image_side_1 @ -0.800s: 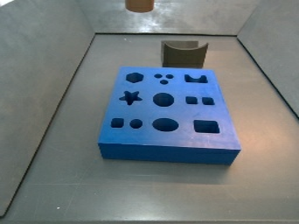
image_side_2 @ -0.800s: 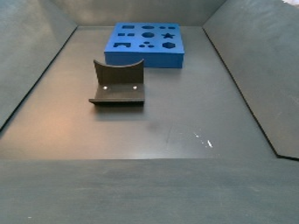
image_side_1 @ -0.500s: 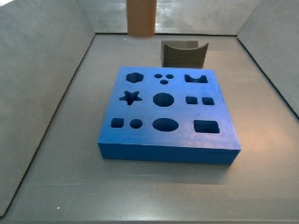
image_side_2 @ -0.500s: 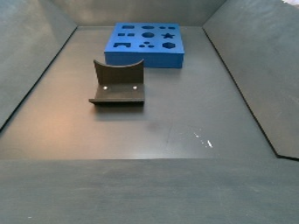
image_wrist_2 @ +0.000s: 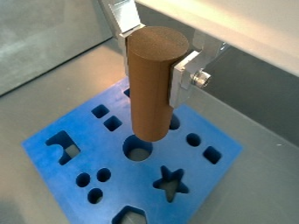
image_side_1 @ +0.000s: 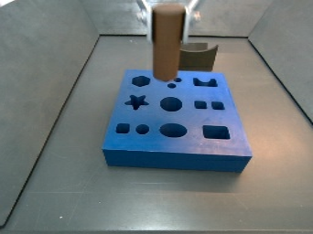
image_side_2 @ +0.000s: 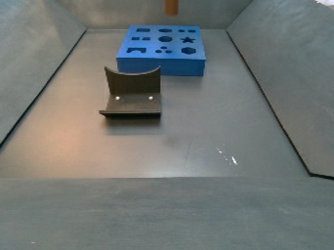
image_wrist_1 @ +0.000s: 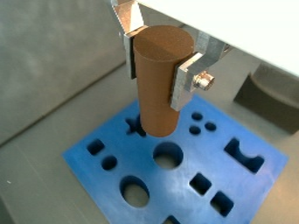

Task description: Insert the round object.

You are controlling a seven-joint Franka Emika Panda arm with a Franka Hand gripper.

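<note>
Round object [image_wrist_1: 159, 79] held upright by gripper [image_wrist_1: 162, 54] fingers [image_wrist_1: 187, 80] above blue block [image_wrist_1: 111, 171], holes empty

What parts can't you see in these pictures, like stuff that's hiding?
- The gripper body: cut off by the frame edge in both wrist views; only its finger plates and part of its white housing show.
- The bottom end of the round object: faces away from the cameras, though it hangs clear of the blue block.
- The gripper in a side view: hidden behind the peg and cut off by the top edge.
- The far side view: most of the round object is cut off by the top edge.

Grey floor [image_side_2: 170, 146]: blue block [image_side_2: 163, 49], fixture [image_side_2: 131, 93].
</note>
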